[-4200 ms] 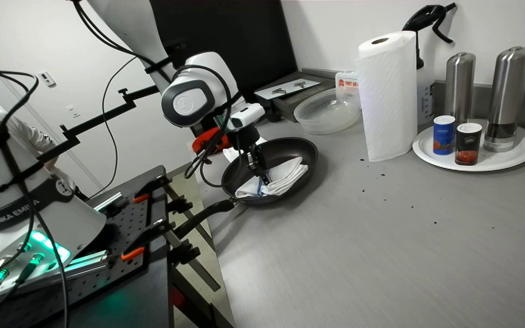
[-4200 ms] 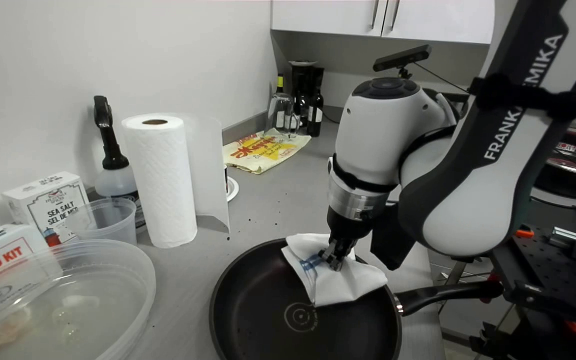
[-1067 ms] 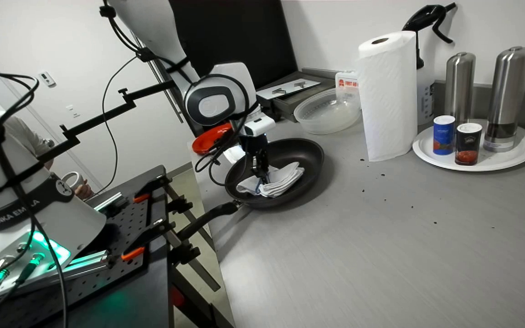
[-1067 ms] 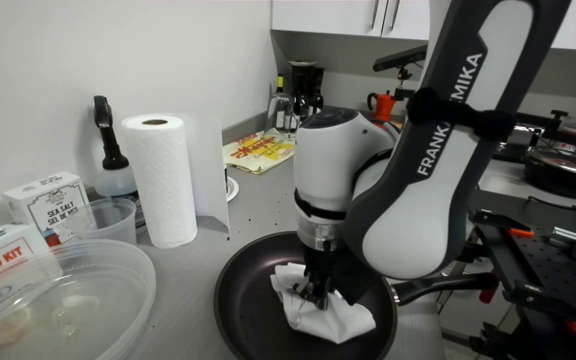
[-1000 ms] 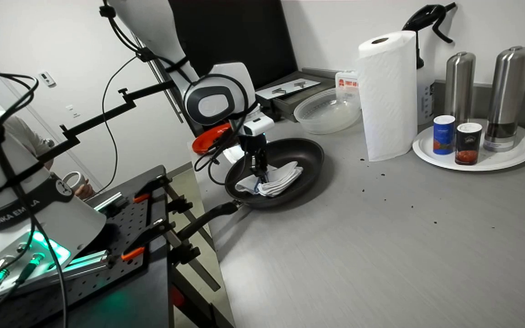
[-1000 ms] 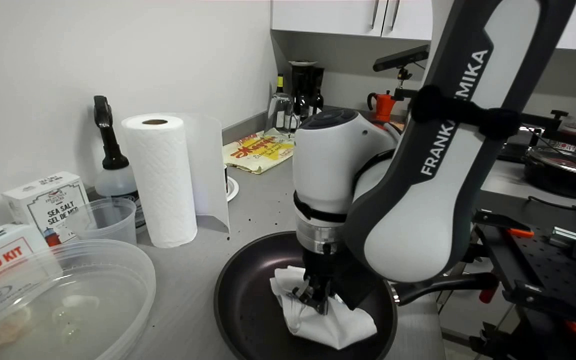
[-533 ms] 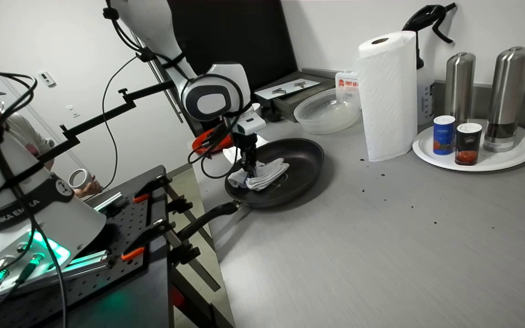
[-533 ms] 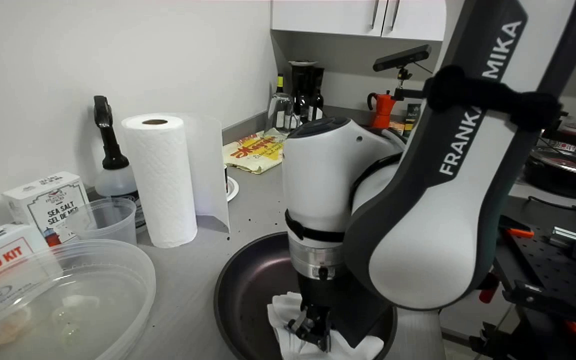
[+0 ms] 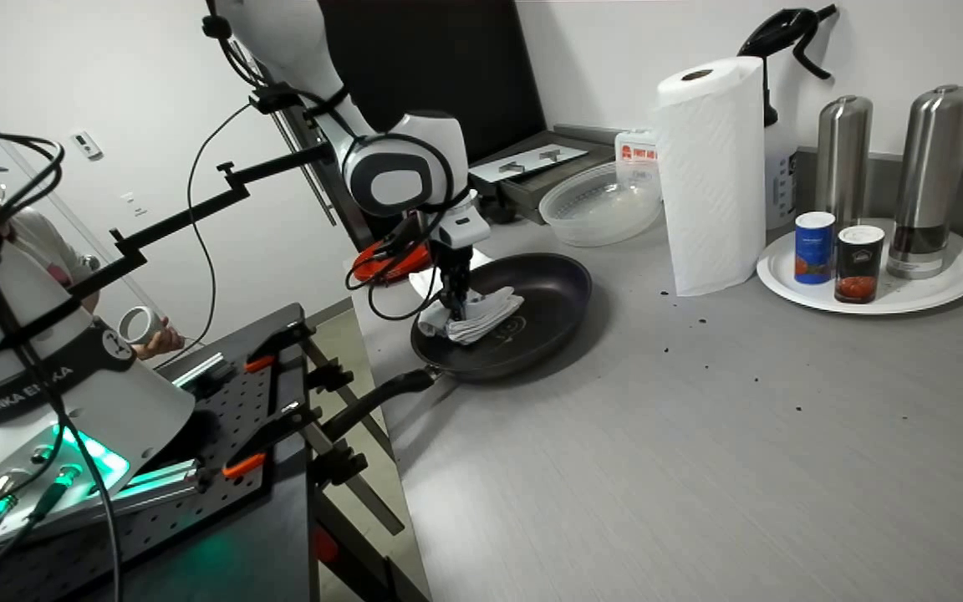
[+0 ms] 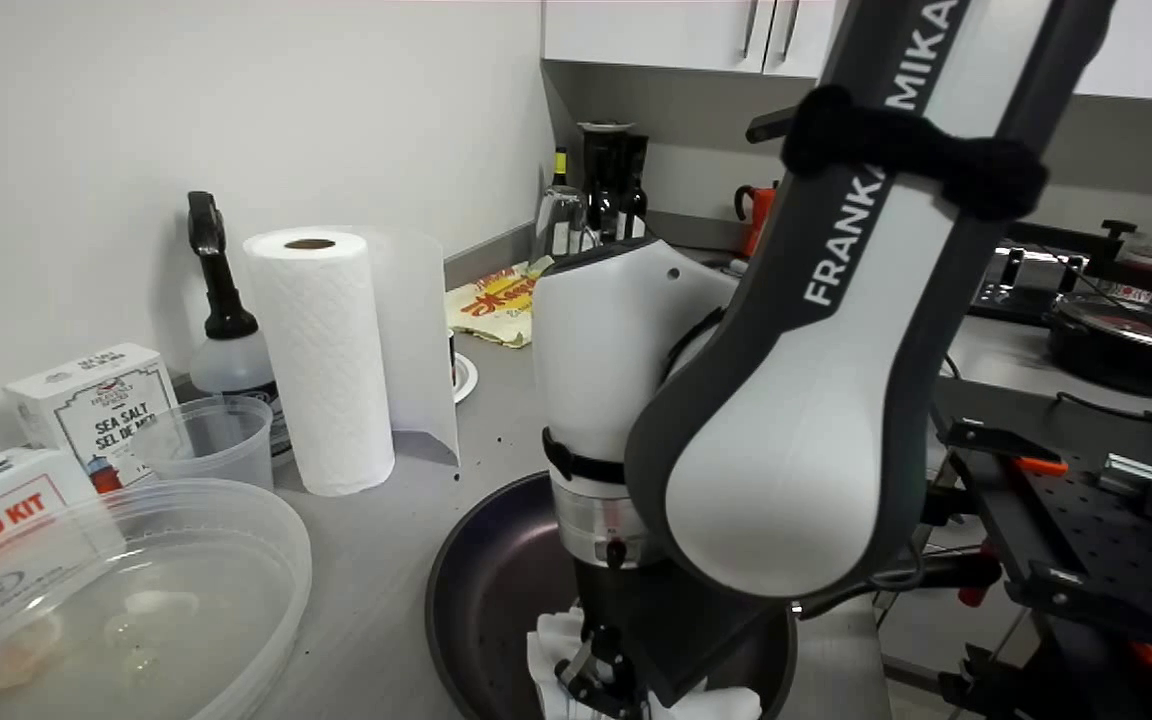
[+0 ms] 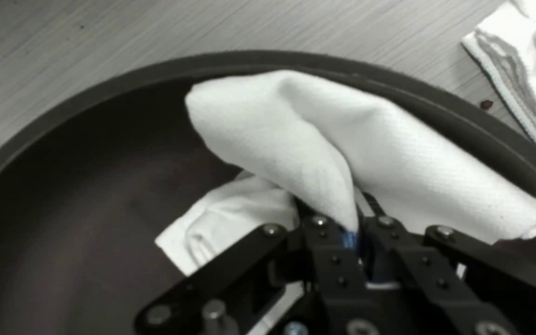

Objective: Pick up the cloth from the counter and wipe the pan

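Note:
The dark pan (image 9: 544, 322) rests on the grey counter (image 9: 699, 468), its black handle (image 9: 377, 405) reaching past the counter's edge. Inside it lies the white cloth (image 9: 486, 316), bunched near the robot's side of the pan. My gripper (image 9: 456, 311) points down into the pan, shut on the cloth. In the wrist view, a fold of the cloth (image 11: 403, 163) with a blue stripe runs between the fingers of the gripper (image 11: 345, 216). In an exterior view the arm hides much of the pan (image 10: 486, 580), and the cloth (image 10: 548, 665) runs out of the frame's bottom.
Another folded white cloth (image 11: 533, 70) lies on the counter beside the pan. Near the pan stand a clear plastic tub (image 10: 136, 610), a paper towel roll (image 9: 711, 184) and a red bowl-like object (image 9: 389, 261). A round white tray (image 9: 962, 272) holds shakers and mills.
Over the last second gripper and cloth have slid together across the pan, leftward in an exterior view. Since the oldest frames the pan has shifted slightly. The grip has stayed.

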Controlling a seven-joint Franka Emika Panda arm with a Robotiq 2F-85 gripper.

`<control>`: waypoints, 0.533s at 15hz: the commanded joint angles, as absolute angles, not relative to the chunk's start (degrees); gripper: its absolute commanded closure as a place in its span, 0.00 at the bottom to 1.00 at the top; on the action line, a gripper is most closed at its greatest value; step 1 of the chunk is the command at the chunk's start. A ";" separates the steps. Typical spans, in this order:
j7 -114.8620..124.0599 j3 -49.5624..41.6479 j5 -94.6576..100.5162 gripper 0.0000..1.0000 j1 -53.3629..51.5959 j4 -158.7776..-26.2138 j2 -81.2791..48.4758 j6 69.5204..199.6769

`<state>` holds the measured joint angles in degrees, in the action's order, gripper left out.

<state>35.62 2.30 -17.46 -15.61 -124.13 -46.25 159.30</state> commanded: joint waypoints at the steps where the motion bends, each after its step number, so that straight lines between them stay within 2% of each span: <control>1: 35.15 5.34 -20.18 0.97 -12.72 -120.54 -47.92 156.38; 8: 31.92 10.24 -24.52 0.97 -6.27 -116.23 -46.18 151.45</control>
<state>34.47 8.06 -21.44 -8.80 -118.66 -46.59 154.55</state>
